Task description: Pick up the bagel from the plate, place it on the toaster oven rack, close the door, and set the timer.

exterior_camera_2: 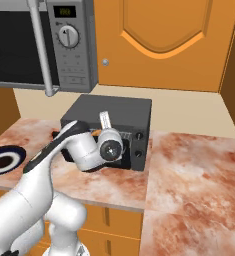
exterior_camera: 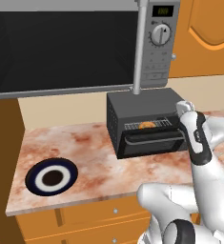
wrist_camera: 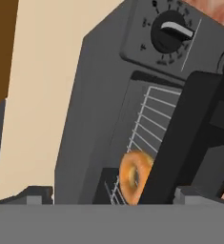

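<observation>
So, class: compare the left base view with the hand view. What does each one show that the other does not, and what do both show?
Left base view alone: the plate with nothing on it on the marble counter, the microwave above, and the wooden drawers below.

Hand view alone: a close look at the timer dial on the oven's front panel.

Both: the toaster oven, its door partly open, and the bagel lying on the rack.
</observation>
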Tool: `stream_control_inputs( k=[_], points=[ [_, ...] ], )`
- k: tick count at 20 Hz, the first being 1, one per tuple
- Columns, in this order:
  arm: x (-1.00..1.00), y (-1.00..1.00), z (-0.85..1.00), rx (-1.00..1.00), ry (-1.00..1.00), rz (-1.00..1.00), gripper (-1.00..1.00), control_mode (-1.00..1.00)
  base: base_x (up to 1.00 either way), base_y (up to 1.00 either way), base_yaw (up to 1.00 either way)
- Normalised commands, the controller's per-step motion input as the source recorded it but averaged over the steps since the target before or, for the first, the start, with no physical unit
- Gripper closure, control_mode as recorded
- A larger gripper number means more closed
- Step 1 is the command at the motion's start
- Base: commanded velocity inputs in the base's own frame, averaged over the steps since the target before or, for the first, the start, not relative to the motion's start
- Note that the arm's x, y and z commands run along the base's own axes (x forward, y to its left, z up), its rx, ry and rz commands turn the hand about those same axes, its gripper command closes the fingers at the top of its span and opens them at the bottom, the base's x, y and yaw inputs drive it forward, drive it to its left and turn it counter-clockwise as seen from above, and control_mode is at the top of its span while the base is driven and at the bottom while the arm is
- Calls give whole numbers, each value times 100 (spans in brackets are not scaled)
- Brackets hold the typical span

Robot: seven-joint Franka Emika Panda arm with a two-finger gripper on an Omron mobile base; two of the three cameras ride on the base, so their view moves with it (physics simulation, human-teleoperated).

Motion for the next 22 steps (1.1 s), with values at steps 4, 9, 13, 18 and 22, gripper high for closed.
stream_control_inputs(
  k=[4,9,13,18,22],
  points=[
    [48,0,27,0,12,-1,-100,-100,0,0,0],
    [46,0,20,0,12,-1,-100,-100,0,0,0],
    [38,0,14,0,9,-1,-100,-100,0,0,0],
    [37,0,16,0,4,-1,-100,-100,0,0,0],
    [32,0,21,0,0,-1,-100,-100,0,0,0]
  ],
)
